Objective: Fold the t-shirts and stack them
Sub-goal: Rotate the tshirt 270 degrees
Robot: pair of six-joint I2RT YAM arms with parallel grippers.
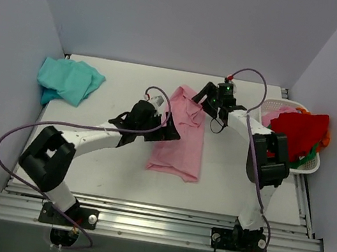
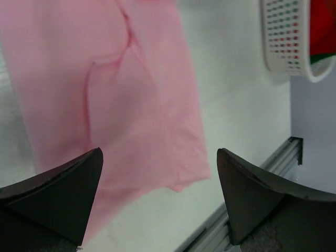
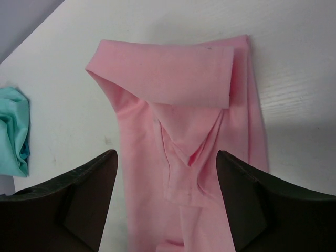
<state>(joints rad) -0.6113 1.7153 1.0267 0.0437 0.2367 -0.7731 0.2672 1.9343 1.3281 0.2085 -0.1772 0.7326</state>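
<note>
Folding pink tee (image 1: pixel 178 144): narrow strip, flat on table (image 1: pixel 108 177).
Left jaws: spread wide, empty; strip's loose end ahead, between them.
Right jaws: spread, empty; folded flap ahead, cloth running beneath.
Teal tee (image 1: pixel 69 81): crumpled, well left of both.
Method, judged: pinch loose end through all layers, both corners; carry over flap; lay edges flush.

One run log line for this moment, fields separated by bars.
pink t-shirt: partly folded | teal t-shirt: crumpled, far left | left gripper: open | right gripper: open
</note>
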